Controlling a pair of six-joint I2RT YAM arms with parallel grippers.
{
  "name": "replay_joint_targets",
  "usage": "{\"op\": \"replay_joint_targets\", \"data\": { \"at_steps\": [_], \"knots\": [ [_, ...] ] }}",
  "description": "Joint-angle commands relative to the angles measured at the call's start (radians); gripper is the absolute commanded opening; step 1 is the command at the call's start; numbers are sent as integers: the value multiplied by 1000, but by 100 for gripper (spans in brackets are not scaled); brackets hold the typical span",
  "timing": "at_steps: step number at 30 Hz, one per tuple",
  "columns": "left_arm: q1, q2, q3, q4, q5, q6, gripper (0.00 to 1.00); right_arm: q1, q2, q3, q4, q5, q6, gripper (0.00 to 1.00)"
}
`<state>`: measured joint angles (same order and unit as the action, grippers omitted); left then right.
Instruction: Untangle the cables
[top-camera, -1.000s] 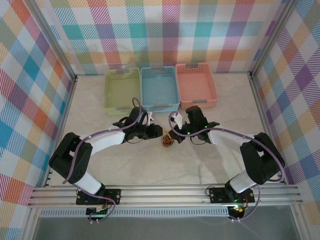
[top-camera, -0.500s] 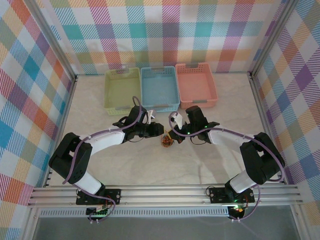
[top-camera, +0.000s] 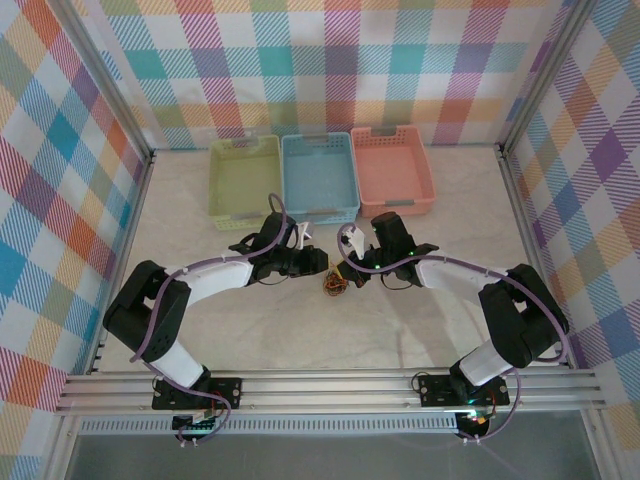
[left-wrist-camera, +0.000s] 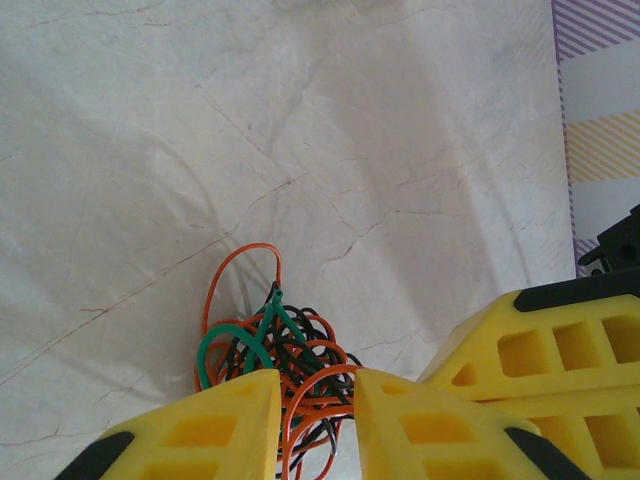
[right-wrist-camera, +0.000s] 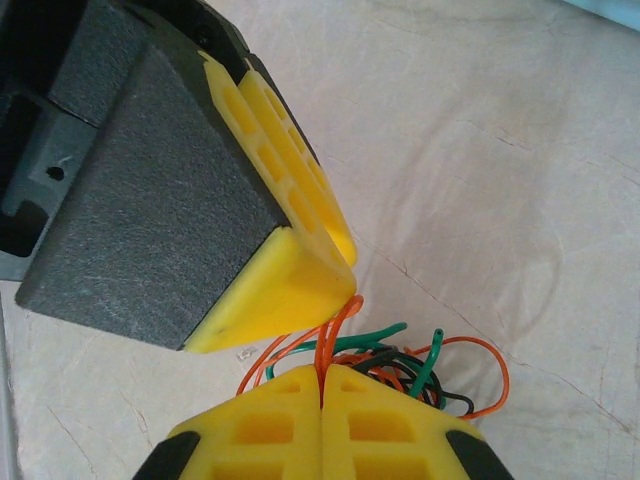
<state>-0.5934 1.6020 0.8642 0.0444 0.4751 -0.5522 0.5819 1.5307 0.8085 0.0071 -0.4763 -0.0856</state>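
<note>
I see a pale, marbled table. Near its middle lies one small clump of cables, orange, green and black. At the far side, side by side: green basket left, blue basket, pink basket right.

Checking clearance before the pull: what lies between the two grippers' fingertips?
Orange strands of the tangled cables, running from the right gripper up to the left gripper, in the right wrist view.

Lab-style robot test cell: boxed in by plaid walls, framed with aluminium rails, pale marbled counter, pastel sorting baskets at back.
</note>
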Motion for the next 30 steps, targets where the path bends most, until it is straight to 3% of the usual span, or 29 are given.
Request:
{"op": "replay_joint_targets", "data": {
  "at_steps": [1, 5, 13, 30],
  "knots": [
    [-9, 9, 29, -4, 16, 21, 22, -5, 11, 21, 8, -28, 11, 0],
    [-12, 4, 31, -19, 11, 18, 20, -6, 6, 18, 11, -8, 15, 0],
    [-29, -25, 15, -62, -6, 1, 29, -14, 9, 20, 8, 24, 28, 0],
    [-45, -28, 5, -106, -11, -3, 22, -21, 14, 24, 5, 33, 32, 0]
  ]
}}
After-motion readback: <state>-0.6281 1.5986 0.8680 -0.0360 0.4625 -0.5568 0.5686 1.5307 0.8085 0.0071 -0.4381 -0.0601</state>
